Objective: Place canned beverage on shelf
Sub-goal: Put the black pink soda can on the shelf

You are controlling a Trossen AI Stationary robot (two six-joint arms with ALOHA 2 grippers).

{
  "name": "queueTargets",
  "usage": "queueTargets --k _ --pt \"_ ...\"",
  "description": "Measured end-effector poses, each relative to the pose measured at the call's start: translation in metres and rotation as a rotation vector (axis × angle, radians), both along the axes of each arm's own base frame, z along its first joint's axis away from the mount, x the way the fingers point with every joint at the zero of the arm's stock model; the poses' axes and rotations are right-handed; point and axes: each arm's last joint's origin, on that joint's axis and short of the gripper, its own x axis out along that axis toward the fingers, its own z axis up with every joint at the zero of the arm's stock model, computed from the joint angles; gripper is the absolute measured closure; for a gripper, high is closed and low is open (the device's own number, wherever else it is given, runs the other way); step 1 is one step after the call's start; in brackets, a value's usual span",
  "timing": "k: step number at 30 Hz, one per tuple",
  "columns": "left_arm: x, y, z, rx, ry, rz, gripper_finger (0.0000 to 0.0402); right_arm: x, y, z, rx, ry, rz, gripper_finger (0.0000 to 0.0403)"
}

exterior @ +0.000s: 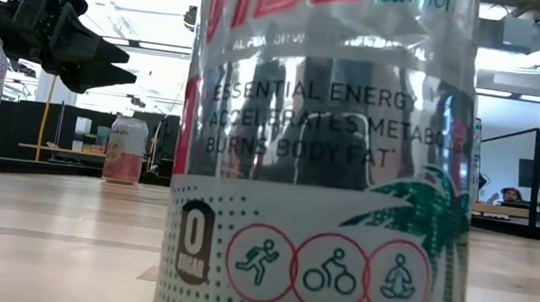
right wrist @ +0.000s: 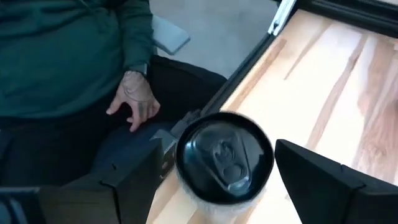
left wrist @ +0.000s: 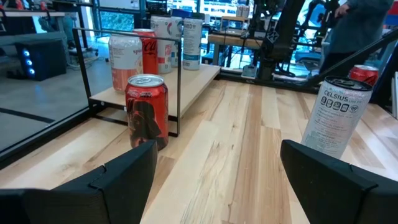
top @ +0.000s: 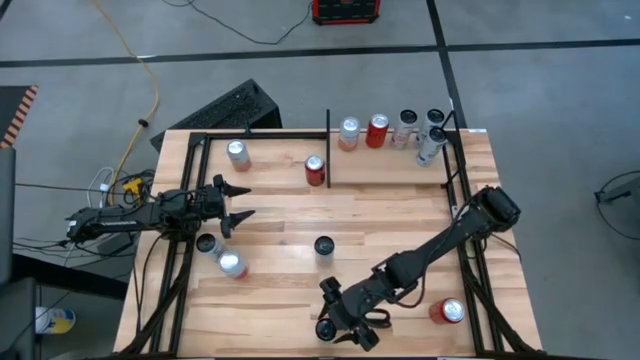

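Grey concrete floor around a light wooden table top framed in black rails, a short divider bar (top: 328,148) standing at 12 o'clock.

High view: left gripper (top: 236,203) at 9 o'clock, fingers spread, nothing between them. Right gripper (top: 340,325) at 6 o'clock by the near edge, over a dark-topped can (top: 326,329). Red can (top: 315,170) just left of the divider; a row of cans beyond it at 1 o'clock. Another can (top: 324,246) stands alone at centre.

Low view: a silver can (exterior: 325,157) fills the foreground; the left gripper (exterior: 98,63) hangs at upper left, open.

Left wrist view: two dark fingers (left wrist: 121,177) wide apart, empty; red can (left wrist: 147,112) ahead, a Celsius can (left wrist: 336,115) off to the side.

Right wrist view: fingers (right wrist: 323,177) flank the black-topped can (right wrist: 225,162), gaps showing on both sides, so not gripping. A person's hand (right wrist: 134,99) rests beyond the table edge.
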Motion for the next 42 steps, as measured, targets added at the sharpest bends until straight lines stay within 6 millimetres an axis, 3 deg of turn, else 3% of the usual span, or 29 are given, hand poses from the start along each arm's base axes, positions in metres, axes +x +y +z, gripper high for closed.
queueTargets --k 11,34,42 --pt "0.0 0.0 0.0 0.0 0.0 0.0 0.0074 0.002 0.005 -0.015 -0.048 0.024 -0.029 0.007" --pt "0.0 0.0 0.0 0.0 0.0 0.0 0.0074 0.003 0.005 -0.012 -0.025 0.018 -0.039 0.0071" --pt "0.0 0.0 0.0 0.0 0.0 0.0 0.0074 0.008 0.005 -0.019 -0.01 0.024 -0.024 0.0107"
